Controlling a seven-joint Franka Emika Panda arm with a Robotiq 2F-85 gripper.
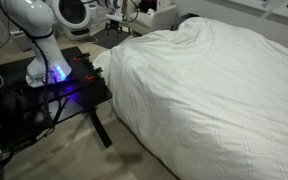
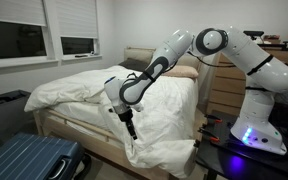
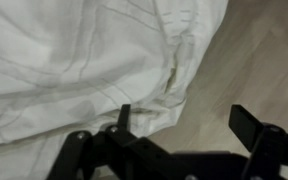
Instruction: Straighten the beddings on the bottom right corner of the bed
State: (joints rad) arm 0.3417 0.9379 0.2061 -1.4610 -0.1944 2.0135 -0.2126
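Beddings (image 1: 214, 90) lie rumpled over the bed (image 2: 69, 125). They fill the right of the frame in an exterior view and spill off the near corner toward the floor (image 3: 269, 60). In the wrist view the white fabric takes the upper left, its folded edge running from the top right down to the lower centre, with bare floor to the right. The gripper (image 2: 131, 127) hangs at that draped corner, centre frame, pointing down, its jaws spread wide with nothing clamped. One fingertip (image 3: 124, 115) sits over the cloth and the other over the floor. The hanging edge thus lies just ahead of the jaws and between them, so any pinch looks to need only a short advance onto the hem. The arm (image 2: 174, 50) reaches in from its black stand (image 2: 219, 150) at lower right. A blue suitcase (image 2: 29, 160) stands at lower left.
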